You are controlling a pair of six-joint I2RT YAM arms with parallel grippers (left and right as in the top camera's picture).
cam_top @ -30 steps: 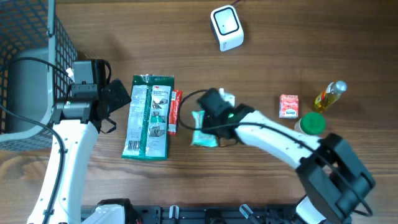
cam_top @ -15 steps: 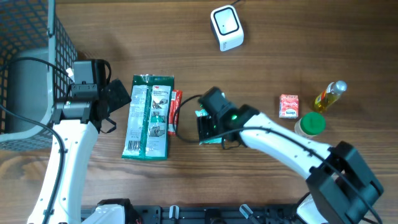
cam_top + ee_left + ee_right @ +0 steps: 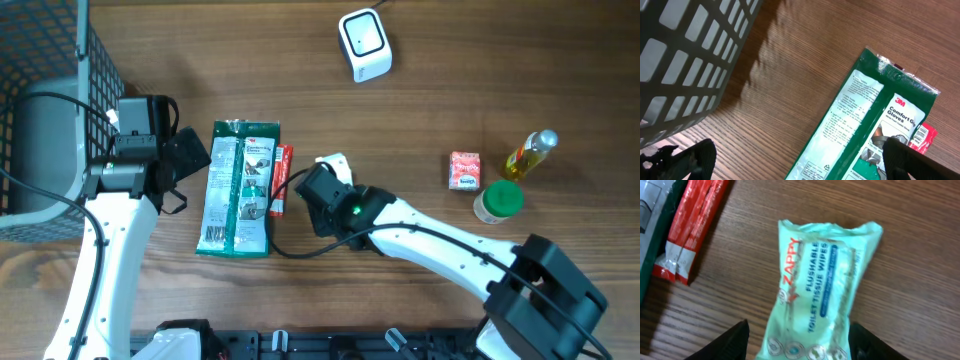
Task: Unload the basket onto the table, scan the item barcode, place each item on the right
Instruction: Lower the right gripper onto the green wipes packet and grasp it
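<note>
Wooden table (image 3: 920, 280) bears the wipes pack (image 3: 815, 280) beside the red packet (image 3: 690, 225). The pack's length points away from the right gripper (image 3: 800, 342), whose fingers are spread astride it. The left gripper (image 3: 800, 160) gapes wide.

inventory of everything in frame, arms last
scanner: 1, white, top centre
wire basket: 1, dark, top-left corner
gloves pack: 1, green, beside left gripper
sachet strip: 1, red, against gloves pack
wipes pack: 1, mint, centre, under right gripper
carton: 1, red, image right
bottle: 1, yellow, beside carton
jar: 1, green lid, below carton
table: 1, brown wood
left gripper: 1, black, open
right gripper: 1, black, open, over wipes pack
</note>
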